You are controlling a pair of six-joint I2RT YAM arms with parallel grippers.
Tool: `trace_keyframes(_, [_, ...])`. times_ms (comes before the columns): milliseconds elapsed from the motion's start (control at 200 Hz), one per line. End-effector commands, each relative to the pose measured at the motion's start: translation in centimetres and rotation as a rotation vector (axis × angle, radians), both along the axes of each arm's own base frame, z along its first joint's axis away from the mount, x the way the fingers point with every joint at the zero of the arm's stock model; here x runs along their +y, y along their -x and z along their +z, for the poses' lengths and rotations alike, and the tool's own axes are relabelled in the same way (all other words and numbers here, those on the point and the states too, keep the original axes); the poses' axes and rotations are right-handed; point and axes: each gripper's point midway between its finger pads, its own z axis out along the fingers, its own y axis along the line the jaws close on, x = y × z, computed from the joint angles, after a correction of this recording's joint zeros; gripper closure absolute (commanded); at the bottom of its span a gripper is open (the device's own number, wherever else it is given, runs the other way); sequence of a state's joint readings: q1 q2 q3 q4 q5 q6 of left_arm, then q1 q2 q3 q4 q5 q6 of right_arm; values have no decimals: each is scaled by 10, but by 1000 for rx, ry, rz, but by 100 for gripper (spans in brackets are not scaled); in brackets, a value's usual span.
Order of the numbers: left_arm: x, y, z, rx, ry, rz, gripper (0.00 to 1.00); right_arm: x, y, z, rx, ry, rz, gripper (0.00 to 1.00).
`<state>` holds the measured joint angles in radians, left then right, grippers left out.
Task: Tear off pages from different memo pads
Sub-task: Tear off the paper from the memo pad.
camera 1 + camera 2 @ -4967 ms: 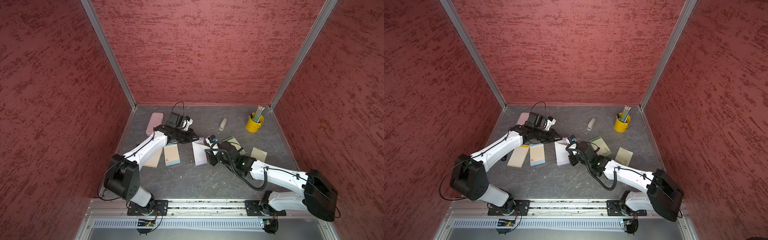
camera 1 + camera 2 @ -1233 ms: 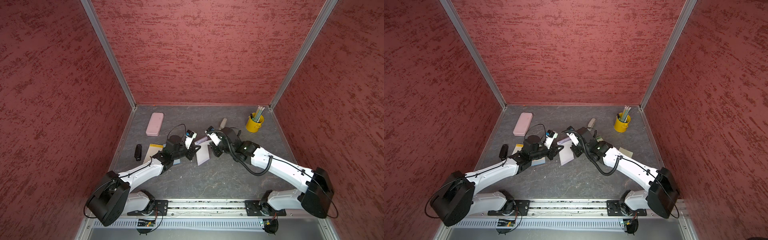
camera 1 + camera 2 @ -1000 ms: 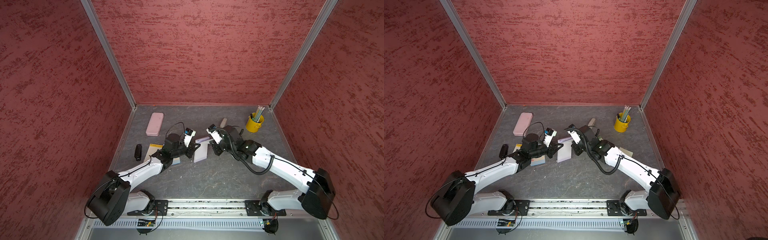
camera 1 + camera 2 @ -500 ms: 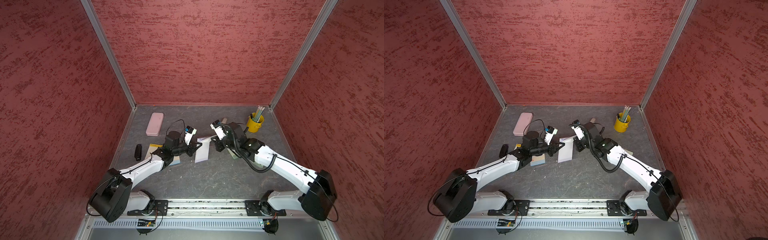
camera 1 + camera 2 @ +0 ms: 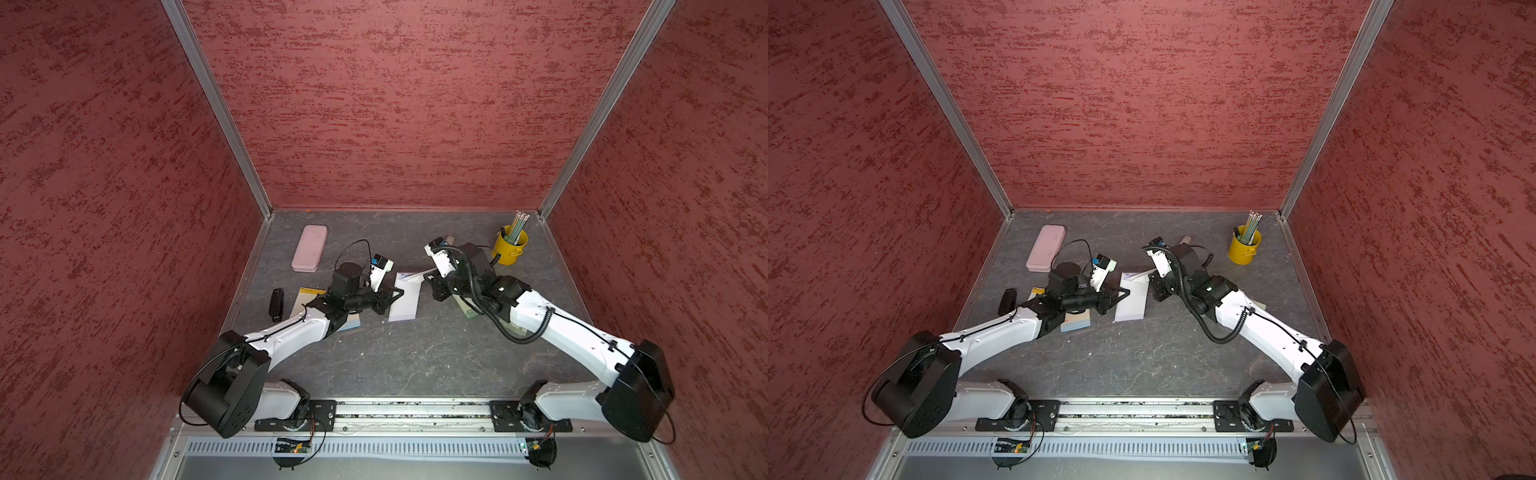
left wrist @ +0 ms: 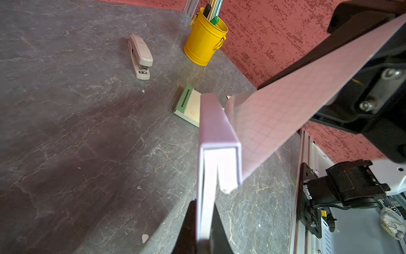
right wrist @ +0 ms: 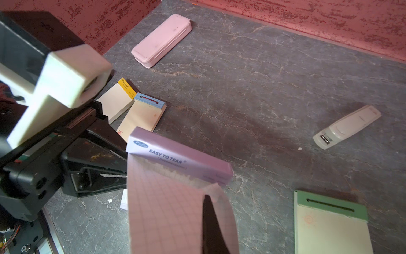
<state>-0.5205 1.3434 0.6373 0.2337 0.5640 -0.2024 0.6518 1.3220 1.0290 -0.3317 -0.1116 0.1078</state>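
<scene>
Lilac pad point(image 7: 180, 158) w/ blue logo; its page point(image 7: 167, 209) pink-lilac, fine grid. Yellow-strip pad point(image 7: 117, 100) & blue-strip pad point(image 7: 142, 115): cream pages. Green pad point(image 7: 329, 233): pale green, orange swirl. Case point(image 7: 161, 39) pink, stapler point(image 7: 347, 126) beige, cup point(image 6: 204, 41) yellow. Worktop point(image 7: 252, 88) dk grey, pale veins. Walls point(image 5: 395, 104) mottled red.

Bright even light, soft shadows; wrist cams blurry close-up, edges warped.

The memo pad point(image 5: 405, 303) is sitting in the left hand point(image 5: 399, 292), its page point(image 5: 415, 275) running to the right hand point(image 5: 432, 274), the case point(image 5: 309, 253) lying behind the left hand.
</scene>
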Motion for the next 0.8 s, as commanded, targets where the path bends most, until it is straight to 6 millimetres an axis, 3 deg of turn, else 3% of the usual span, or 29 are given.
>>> trace_keyframes(0, [8, -4, -10, 62, 0, 33, 100, -36, -26, 24, -88, -32, -172, 100])
trace_keyframes(115, [14, -1, -9, 94, 23, 41, 100, -79, -46, 22, -91, -58, -326, 100])
trace_keyframes(210, [19, 1, -8, 122, 42, 53, 100, -98, -53, 15, -75, -70, -388, 100])
trace_keyframes(296, [21, 1, -7, 143, 54, 60, 100, -97, -53, 14, -72, -95, -384, 100])
trace_keyframes(501, [21, -3, -10, 167, 63, 81, 100, -67, -42, 18, -14, -190, -251, 100])
trace_keyframes(601, [24, -9, -13, 180, 60, 118, 100, -62, -36, 14, 14, -191, -226, 100])
trace_keyframes(696, [31, -15, -11, 189, 80, 164, 100, -71, -35, 0, 61, -171, -258, 100])
trace_keyframes(797, [41, -20, -9, 203, 126, 205, 100, -103, -45, -26, 123, -107, -381, 100])
